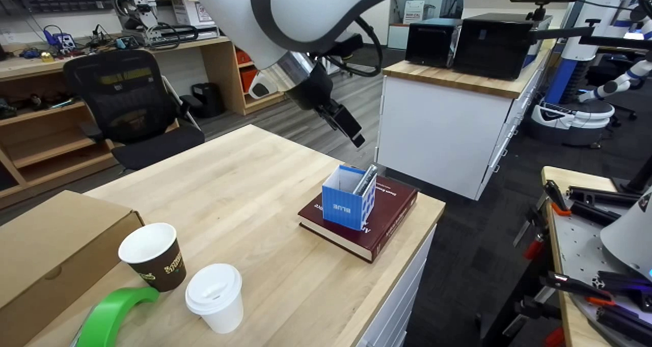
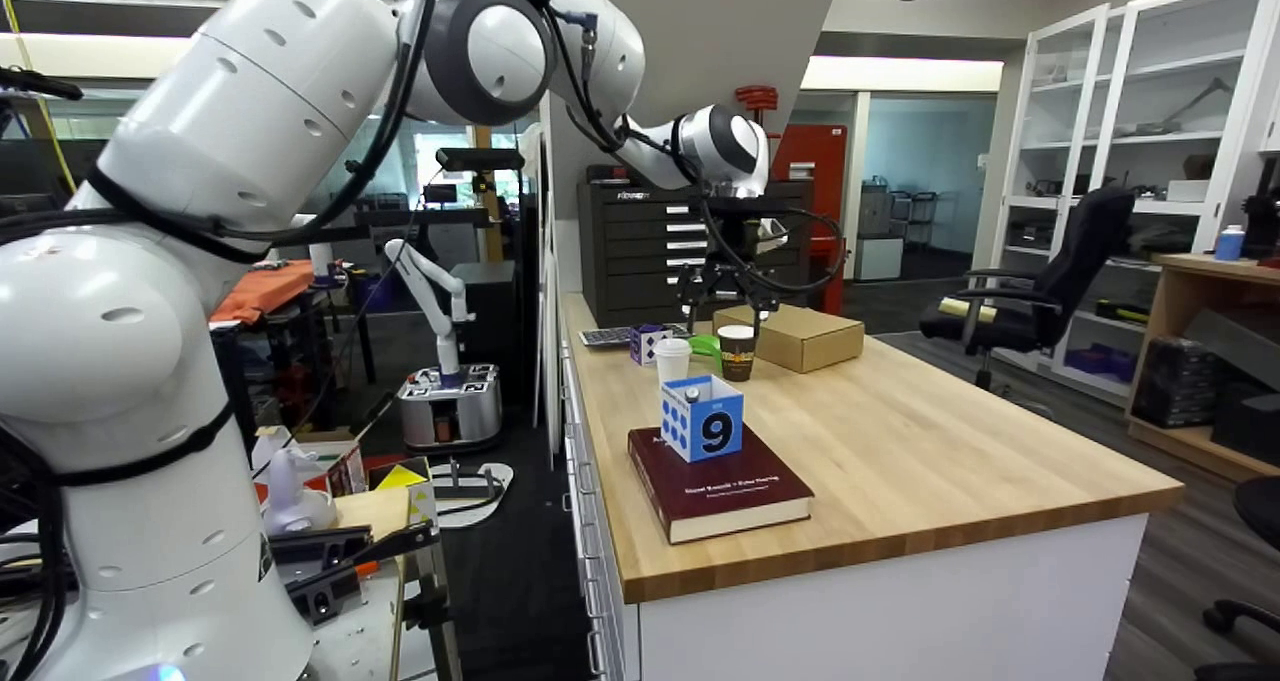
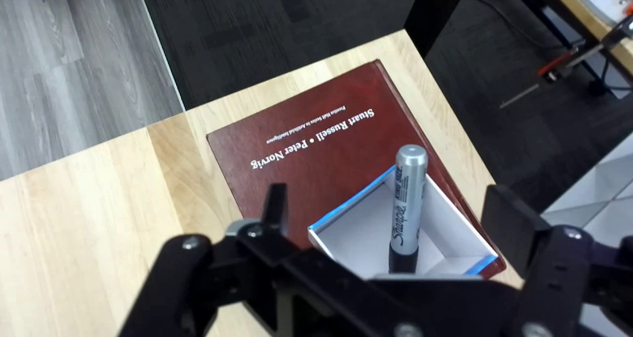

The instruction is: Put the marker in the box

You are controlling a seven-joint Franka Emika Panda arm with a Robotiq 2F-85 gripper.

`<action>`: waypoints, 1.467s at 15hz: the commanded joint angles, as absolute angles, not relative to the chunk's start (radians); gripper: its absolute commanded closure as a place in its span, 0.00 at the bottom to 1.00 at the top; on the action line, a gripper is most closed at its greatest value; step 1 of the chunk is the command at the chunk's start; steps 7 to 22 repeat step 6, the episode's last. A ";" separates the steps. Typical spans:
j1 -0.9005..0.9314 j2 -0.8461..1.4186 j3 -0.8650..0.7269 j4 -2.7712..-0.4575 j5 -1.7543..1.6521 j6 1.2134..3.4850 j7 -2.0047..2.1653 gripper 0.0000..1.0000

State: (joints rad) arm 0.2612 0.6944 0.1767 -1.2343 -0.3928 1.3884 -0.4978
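Observation:
The blue box (image 1: 342, 207) is open at the top and stands on the dark red book (image 1: 395, 196); both also show in an exterior view, the box (image 2: 716, 431) and the book (image 2: 720, 496). The silver marker (image 3: 408, 203) with a black end leans inside the box (image 3: 445, 223), black end down. Its silver end sticks up past the rim at a corner; the marker's lower tip is hidden in the wrist view. My gripper (image 2: 724, 321) is above the box and apart from it. Its fingers are wide apart in the wrist view (image 3: 390, 216), with nothing held between them.
A brown cardboard box (image 1: 61, 245), a dark paper cup (image 1: 155, 258), a white lidded cup (image 1: 216, 296) and a green curved object (image 1: 112, 314) stand on the wooden table (image 1: 244, 184). A purple patterned box (image 2: 648, 343) is at the far end. The book lies near a table corner.

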 commanded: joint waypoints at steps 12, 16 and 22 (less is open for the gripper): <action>0.248 0.672 0.175 -1.268 -0.355 1.425 -0.473 0.00; 0.248 0.672 0.175 -1.268 -0.355 1.425 -0.473 0.00; 0.248 0.672 0.175 -1.268 -0.355 1.425 -0.473 0.00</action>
